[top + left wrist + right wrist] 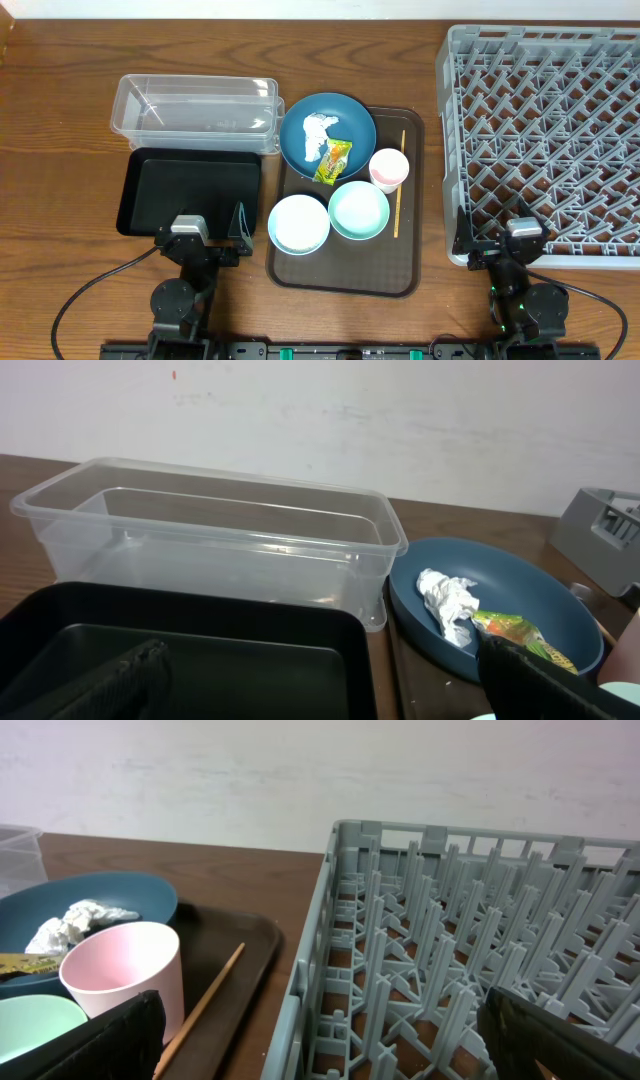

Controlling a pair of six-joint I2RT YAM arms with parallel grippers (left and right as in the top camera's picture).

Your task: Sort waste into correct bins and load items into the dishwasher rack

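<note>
A dark blue plate (350,120) on the brown tray holds a crumpled white tissue (316,134) and a yellow-green wrapper (333,161); I cannot pick out any loose rice. Both also show in the left wrist view, the tissue (447,600) and the wrapper (520,632). A pink cup (388,169), two pale bowls (299,224) (358,210) and chopsticks (399,185) are on the same tray. The clear tub (195,112) and the black tray (190,190) are to the left. The grey rack (545,140) is to the right. My left gripper (200,238) (320,695) is open over the black tray's near edge. My right gripper (520,242) (325,1045) is open at the rack's near left corner.
The brown serving tray (345,270) lies between the black tray and the rack. In the right wrist view the cup (125,970) and a chopstick (205,1005) are close to the left of the rack wall (310,1010). Bare wooden table surrounds everything.
</note>
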